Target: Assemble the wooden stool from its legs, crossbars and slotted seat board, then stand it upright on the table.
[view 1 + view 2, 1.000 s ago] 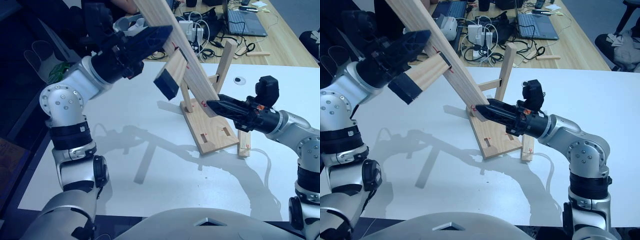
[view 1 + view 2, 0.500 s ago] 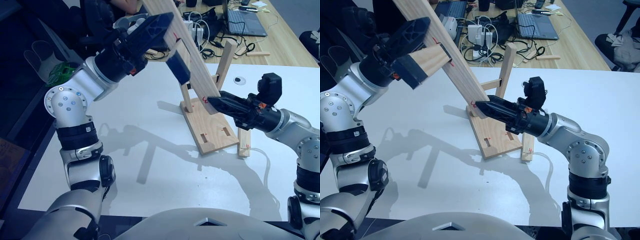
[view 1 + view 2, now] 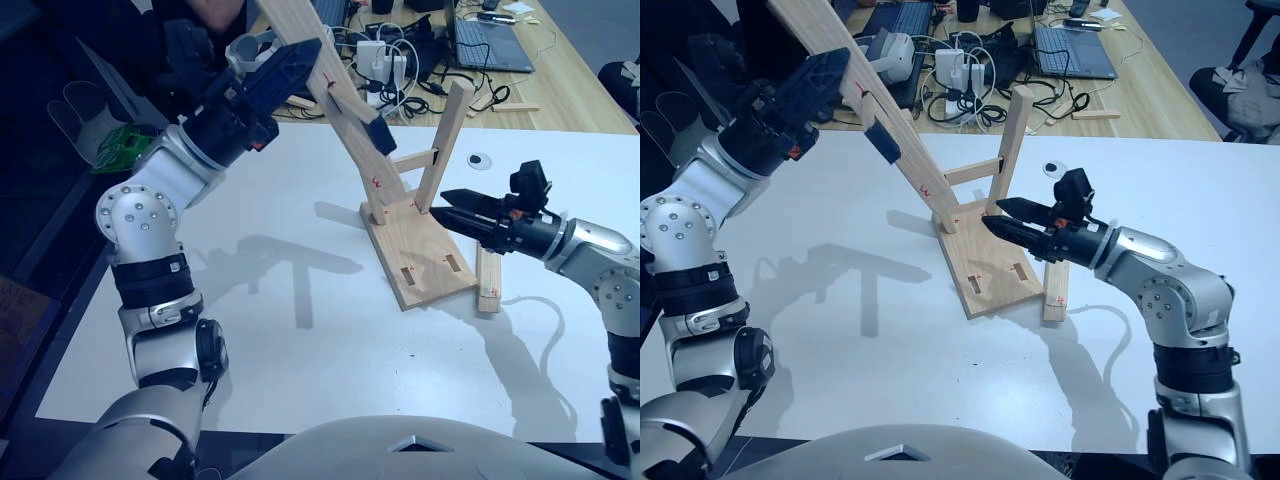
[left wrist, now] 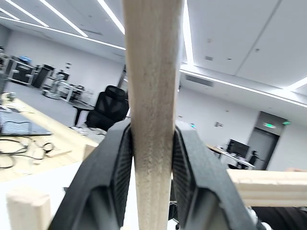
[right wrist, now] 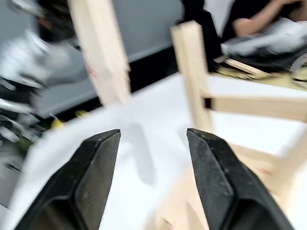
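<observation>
On bench [image 3: 300, 350]: seat board [image 3: 420, 265] flat | left tool [image 3: 292, 65] clamped on tilted leg [image 3: 368, 175], lower end in the air near seat board | right tool [image 5: 152, 135] apart, empty, near seat board.

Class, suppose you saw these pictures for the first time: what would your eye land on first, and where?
A long wooden leg slants high over the white table, clamped in the left tool, its foot in the air near the slotted seat board lying flat. Beside it a second leg stands on the board, with the open right tool close to its base.
</observation>
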Controlling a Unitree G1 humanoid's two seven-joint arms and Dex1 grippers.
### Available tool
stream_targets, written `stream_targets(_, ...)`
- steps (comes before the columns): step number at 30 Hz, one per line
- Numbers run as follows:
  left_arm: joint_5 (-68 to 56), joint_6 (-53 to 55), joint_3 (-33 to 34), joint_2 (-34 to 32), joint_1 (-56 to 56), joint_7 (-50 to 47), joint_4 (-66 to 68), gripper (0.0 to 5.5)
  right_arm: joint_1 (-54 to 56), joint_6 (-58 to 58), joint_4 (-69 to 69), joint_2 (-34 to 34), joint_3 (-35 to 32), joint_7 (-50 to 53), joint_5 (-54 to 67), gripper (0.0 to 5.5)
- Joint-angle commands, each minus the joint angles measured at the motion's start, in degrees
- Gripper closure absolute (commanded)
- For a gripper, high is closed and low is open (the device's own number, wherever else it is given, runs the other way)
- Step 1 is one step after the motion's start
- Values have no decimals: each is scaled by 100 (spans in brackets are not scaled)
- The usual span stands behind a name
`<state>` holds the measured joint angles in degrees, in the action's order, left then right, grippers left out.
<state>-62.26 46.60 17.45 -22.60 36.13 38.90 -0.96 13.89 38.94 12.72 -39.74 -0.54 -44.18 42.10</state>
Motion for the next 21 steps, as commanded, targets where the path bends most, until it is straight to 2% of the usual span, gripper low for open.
stream_targets(1,316,-503,159,172,-169,-472,-322,447,23,-1405,-829,-1042,1156,-571,-2279,358)
stream_targets(7,302,-694,131,380,-287,-830,-752,447,147,-2207,-1475,-1230,1840,-1105,-3609,450)
stream_targets(12,377,-870,94,537,-318,-1104,-871,447,425,-2411,-1759,-815,2441,-1708,-4130,546)
stream_targets(17,620,-861,-58,349,-550,-1172,-1072,447,642,-2340,-1994,-109,2689,-1699,-4280,550)
stream_targets(21,1102,-708,-189,-220,-1098,-1118,-1429,447,595,-2271,-1960,226,2600,-1514,-4249,550)
